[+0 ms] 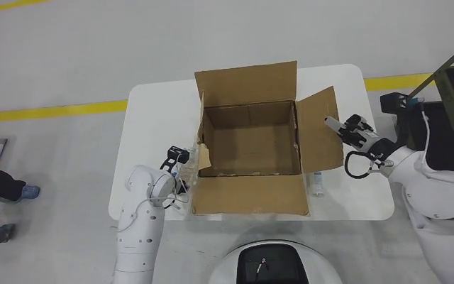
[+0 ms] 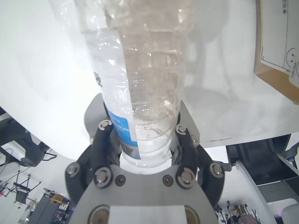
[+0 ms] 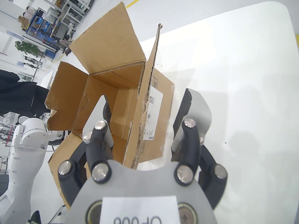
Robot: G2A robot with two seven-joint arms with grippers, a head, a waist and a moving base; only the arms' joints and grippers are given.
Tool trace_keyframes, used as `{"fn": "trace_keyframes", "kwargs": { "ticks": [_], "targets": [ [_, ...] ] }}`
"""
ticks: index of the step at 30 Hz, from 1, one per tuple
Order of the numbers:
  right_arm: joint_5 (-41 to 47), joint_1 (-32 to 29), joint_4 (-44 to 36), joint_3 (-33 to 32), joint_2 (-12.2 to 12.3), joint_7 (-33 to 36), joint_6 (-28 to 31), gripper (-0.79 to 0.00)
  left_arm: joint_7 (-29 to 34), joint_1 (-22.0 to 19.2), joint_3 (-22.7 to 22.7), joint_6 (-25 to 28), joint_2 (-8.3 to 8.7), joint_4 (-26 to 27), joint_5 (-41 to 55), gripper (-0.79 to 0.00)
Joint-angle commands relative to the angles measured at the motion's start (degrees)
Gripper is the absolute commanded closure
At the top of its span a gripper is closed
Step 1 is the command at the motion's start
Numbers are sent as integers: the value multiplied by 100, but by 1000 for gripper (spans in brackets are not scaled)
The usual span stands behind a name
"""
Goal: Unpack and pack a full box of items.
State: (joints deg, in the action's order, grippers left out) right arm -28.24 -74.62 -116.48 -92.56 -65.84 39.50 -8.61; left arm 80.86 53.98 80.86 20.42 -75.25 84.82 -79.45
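The box [image 1: 248, 195] sits open in the middle of the table [image 1: 355, 199] with its flaps spread. From above its floor shows as bare cardboard, so the unpacking half looks about done. Just beside its left wall, the clear water bottle [image 2: 149, 71] is clamped near one end by the left gripper [image 2: 142, 117], over the table rather than inside the box (heading out or back in, hard to say). A second bottle [image 1: 317, 183], it seems, lies by the right flap. The right gripper [image 3: 146, 101] hangs by that flap, jaws apart, holding nothing. Repacking looks wholly ahead.
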Motion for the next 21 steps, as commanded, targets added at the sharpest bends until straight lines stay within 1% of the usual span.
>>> {"fn": "trace_keyframes", "kwargs": {
  "ticks": [1,5,6,7,9,10,11,12,16,21],
  "targets": [
    [62,20,60,42,-1,-2,17,-785,16,35,45,-37,17,95,18,0],
    [186,94,303,179,-5,16,44,-785,76,130,170,-121,55,387,88,0],
    [206,120,355,221,-7,13,60,-517,89,166,218,-147,66,470,113,0],
    [203,141,407,261,-7,12,70,-311,112,197,276,-180,79,558,130,0],
    [265,188,480,340,-12,2,72,-209,165,262,400,-237,105,772,173,0],
    [281,209,516,376,-14,-12,86,-80,210,297,461,-256,118,889,201,0],
    [271,229,549,417,-15,-20,91,-37,252,330,528,-269,133,1021,207,0],
    [278,250,577,459,-17,-24,99,0,289,357,604,-310,147,1152,229,0],
    [329,330,679,573,-22,-65,113,0,421,384,883,-435,197,1740,334,0],
    [417,416,766,696,-29,-88,156,0,549,170,1110,-601,245,2432,483,0]
  ]
}}
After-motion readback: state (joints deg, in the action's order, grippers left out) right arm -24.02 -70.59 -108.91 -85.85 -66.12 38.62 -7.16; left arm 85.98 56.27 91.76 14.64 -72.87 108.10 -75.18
